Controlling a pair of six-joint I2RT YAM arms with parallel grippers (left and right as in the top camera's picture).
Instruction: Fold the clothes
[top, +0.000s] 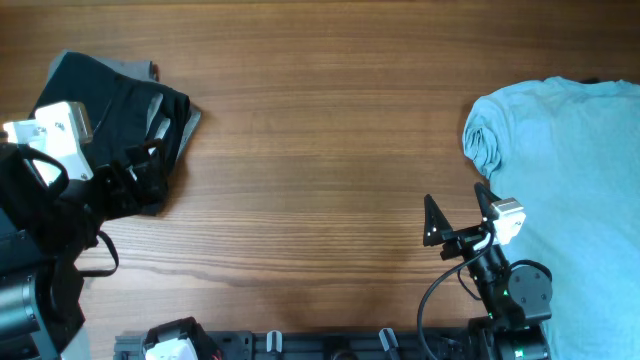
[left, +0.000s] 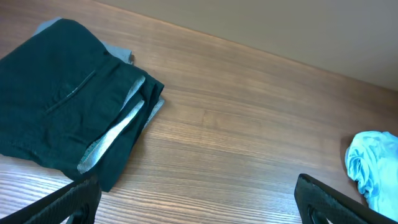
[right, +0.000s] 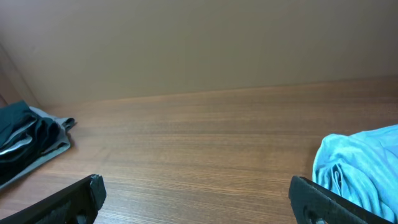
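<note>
Folded black shorts (top: 125, 110) with pale pocket lining lie at the table's far left, on top of grey shorts (top: 150, 72) whose edge peeks out. They also show in the left wrist view (left: 62, 118) and the right wrist view (right: 25, 137). A large light blue T-shirt (top: 560, 170) lies bunched at the right; it shows in the left wrist view (left: 373, 165) and the right wrist view (right: 360, 168). My left gripper (left: 199, 202) is open and empty high above the table, near the shorts. My right gripper (right: 196, 199) is open and empty, left of the T-shirt.
The wooden table (top: 320, 150) stretches between the two piles. The arms' bases and cables (top: 330, 345) sit along the front edge. A plain wall (right: 186, 43) stands behind the table.
</note>
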